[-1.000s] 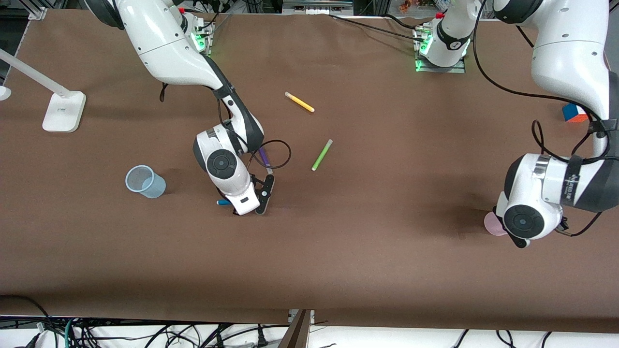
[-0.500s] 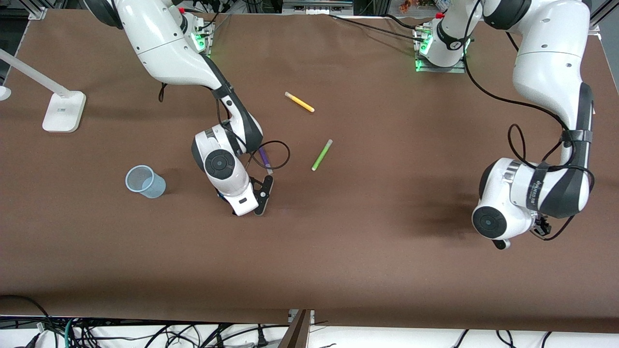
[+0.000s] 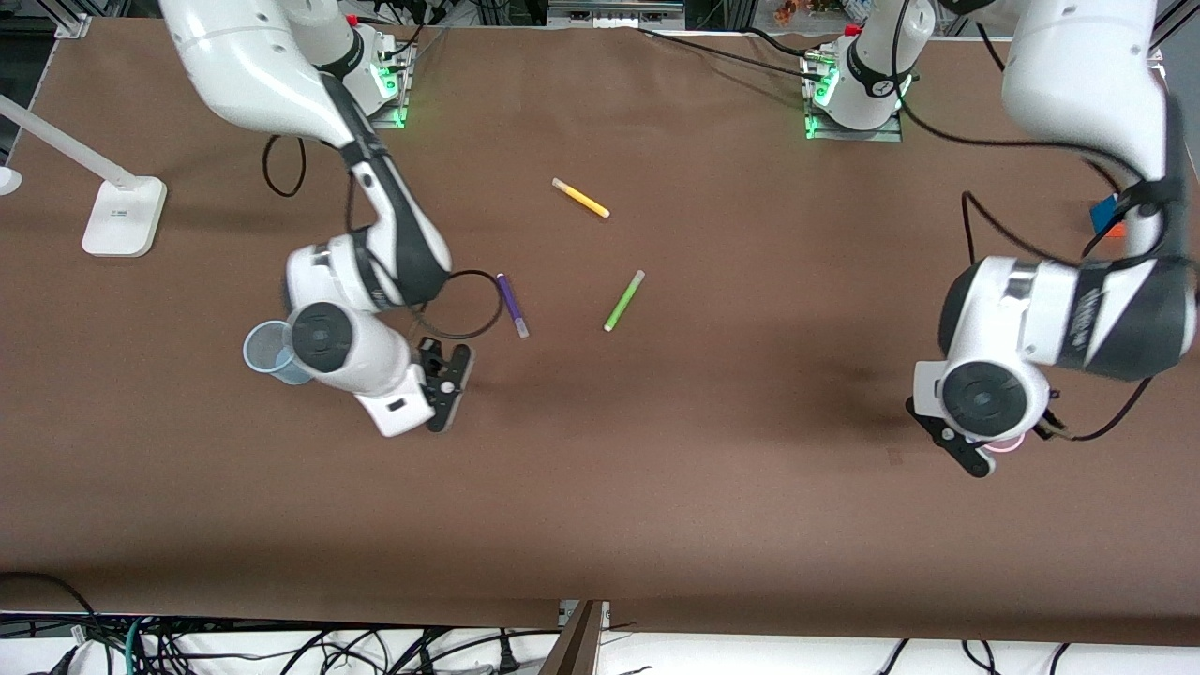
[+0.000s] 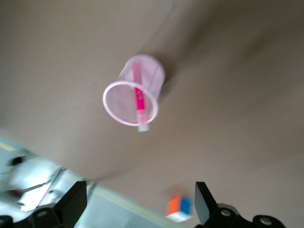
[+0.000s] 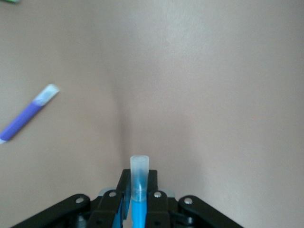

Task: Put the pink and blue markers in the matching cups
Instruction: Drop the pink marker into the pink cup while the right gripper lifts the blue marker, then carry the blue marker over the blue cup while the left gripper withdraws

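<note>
The right end effector (image 5: pixel 138 209) has lifted the blue marker (image 5: pixel 138 183), clamped, toward the blue cup (image 3: pixel 267 349) at its 9 o'clock, while the left end effector (image 4: pixel 140 209), fingers spread, hangs over the pink cup (image 4: pixel 124 110) holding the pink marker (image 4: pixel 139 99).

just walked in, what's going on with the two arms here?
They are sorting markers into cups of the same color. The pink marker already stands in the pink cup, and the left gripper hangs open above it. The right gripper is shut on the blue marker, up off the table beside the blue cup. Purple, green and yellow markers lie untouched mid-table.
</note>
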